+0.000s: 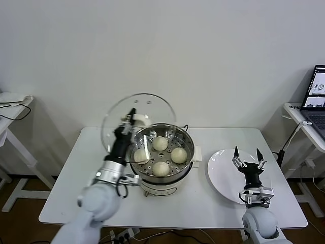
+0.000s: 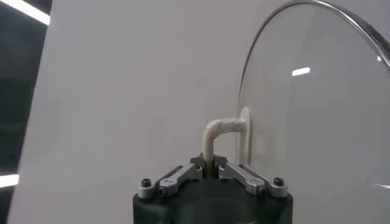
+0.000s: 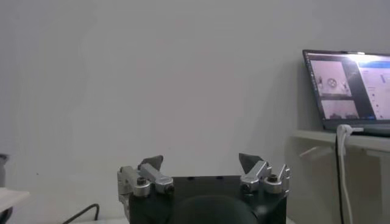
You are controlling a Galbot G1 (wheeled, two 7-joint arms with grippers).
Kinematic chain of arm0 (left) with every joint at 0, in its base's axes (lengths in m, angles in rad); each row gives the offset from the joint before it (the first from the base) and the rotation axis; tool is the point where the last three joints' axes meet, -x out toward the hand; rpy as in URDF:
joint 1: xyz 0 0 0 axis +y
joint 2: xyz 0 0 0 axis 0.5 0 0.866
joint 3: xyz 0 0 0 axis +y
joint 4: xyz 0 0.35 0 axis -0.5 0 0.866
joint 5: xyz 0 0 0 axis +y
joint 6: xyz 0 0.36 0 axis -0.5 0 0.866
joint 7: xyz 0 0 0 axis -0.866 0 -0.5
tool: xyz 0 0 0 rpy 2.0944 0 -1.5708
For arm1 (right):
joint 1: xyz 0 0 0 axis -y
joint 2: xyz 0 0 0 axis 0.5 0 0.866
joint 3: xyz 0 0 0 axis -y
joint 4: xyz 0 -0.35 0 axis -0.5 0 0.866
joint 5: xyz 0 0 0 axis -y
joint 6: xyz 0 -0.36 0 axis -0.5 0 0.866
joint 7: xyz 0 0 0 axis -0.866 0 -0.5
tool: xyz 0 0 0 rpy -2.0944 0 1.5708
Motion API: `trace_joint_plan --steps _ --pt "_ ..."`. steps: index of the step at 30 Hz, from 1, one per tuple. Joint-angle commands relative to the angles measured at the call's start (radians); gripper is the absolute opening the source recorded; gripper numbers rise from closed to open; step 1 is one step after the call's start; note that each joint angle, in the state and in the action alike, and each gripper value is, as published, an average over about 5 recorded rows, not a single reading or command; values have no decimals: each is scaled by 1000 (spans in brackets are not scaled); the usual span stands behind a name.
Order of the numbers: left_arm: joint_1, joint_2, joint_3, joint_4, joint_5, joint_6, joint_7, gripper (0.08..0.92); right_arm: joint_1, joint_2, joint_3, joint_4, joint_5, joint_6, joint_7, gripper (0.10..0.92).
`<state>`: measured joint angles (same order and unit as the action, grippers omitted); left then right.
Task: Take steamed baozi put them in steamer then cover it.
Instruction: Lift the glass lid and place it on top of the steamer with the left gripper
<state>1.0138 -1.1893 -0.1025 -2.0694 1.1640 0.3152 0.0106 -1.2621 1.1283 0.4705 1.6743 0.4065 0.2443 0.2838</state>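
Several cream-white baozi [image 1: 161,168] lie on the perforated tray inside the shiny steamer [image 1: 187,161] at the table's middle. My left gripper [image 1: 131,115] is shut on the cream handle [image 2: 214,135] of the clear glass cover [image 1: 118,121], which stands on edge, lifted above and behind the steamer's left rim. In the left wrist view the cover [image 2: 317,103] fills the right side and the left gripper [image 2: 210,163] pinches the handle's thin bar. My right gripper [image 1: 247,155] stands open and empty above the white plate [image 1: 221,173]; the right gripper [image 3: 201,163] points at the wall.
The steamer sits on a cream base [image 1: 158,190] on the white table [image 1: 66,193]. A laptop [image 1: 315,96] rests on a side table at the right. Another white table [image 1: 12,109] stands at the left. A cable [image 1: 289,142] hangs beside the right table.
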Motion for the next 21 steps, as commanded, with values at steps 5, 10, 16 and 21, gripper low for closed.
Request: trace_joint_plan --steps 5,10,16,21 --pt "-125 -84 324 43 122 234 289 194 0 26 12 -15 -13 -3 -9 823" --pt "-146 -124 313 131 191 230 298 194 -5 37 15 -13 -19 -1 -11 823" --pt "-154 -154 286 202 239 222 296 194 -9 46 19 -20 -25 5 -17 823" --pt "-155 -171 274 231 254 225 293 194 -10 48 25 -20 -26 6 -19 823"
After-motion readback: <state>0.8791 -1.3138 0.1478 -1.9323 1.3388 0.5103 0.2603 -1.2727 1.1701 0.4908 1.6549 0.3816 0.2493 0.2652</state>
